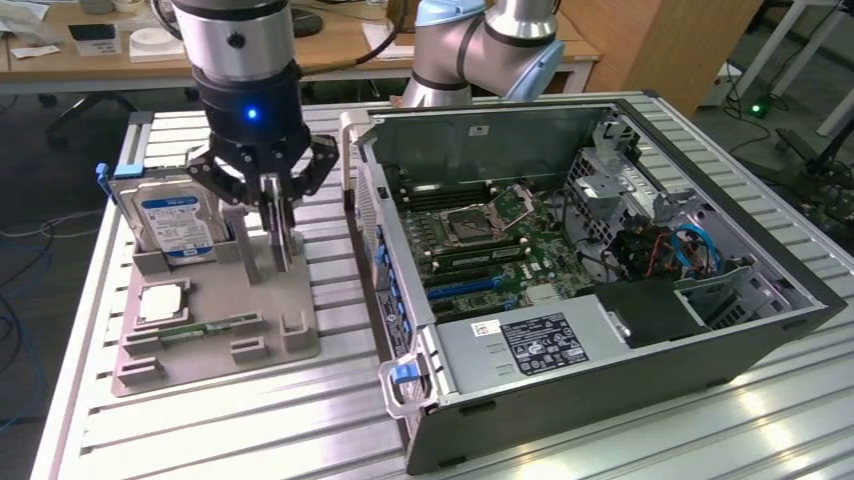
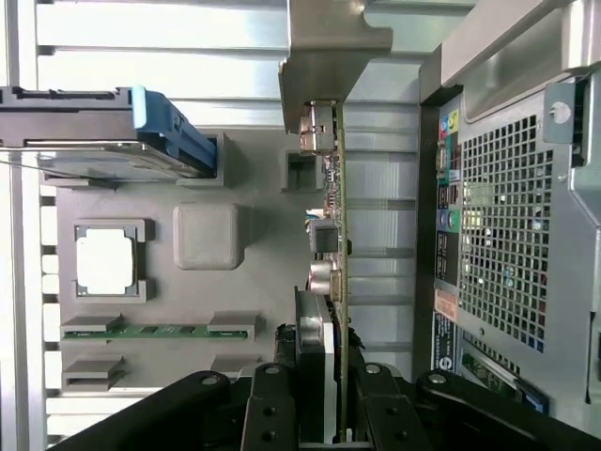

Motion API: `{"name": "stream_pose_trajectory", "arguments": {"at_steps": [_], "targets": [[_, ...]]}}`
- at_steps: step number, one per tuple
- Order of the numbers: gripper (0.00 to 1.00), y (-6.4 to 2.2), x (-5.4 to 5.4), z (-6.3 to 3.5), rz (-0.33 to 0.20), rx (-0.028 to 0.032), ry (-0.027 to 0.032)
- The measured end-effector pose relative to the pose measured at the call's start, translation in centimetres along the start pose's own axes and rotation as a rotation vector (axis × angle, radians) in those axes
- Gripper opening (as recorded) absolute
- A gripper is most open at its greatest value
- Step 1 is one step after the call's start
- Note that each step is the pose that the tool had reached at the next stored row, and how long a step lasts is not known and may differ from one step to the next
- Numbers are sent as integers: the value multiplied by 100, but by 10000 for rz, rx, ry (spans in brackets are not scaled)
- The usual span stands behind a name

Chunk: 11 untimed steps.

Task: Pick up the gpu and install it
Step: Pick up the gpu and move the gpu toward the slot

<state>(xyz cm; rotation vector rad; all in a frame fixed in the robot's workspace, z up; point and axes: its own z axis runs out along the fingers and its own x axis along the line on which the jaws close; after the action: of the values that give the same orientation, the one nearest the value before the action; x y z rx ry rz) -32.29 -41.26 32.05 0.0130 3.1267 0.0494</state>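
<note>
Exterior view: a slatted metal table (image 1: 200,420) carries an open computer case (image 1: 601,385) on the right, lying on its side with the board and cables showing. Left of the case sits a grey holder tray (image 1: 214,350), touching or just beside the case's left wall. The robot arm (image 1: 240,40) hangs straight down over the far right part of the tray. A hard drive (image 1: 174,225) with a blue and white label stands upright in the tray's far left slot. The claw (image 1: 274,225) is closed partway, its black fingers (image 2: 269,404) pressed on both flat faces of the gpu (image 1: 280,252), which stands on edge between them over the tray's right side. Whether the card's lower edge touches the tray cannot be told. Its silver end bracket (image 2: 329,47) sticks out beyond the tray. A square processor (image 1: 160,303) and a thin green memory stick (image 1: 214,327) lie in the tray's near left pockets.
</note>
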Motion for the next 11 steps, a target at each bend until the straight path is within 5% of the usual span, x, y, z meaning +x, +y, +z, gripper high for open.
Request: {"name": "stream_pose_trajectory", "arguments": {"at_steps": [11], "targets": [[28, 13, -6, -408, 0, -9, -1]]}}
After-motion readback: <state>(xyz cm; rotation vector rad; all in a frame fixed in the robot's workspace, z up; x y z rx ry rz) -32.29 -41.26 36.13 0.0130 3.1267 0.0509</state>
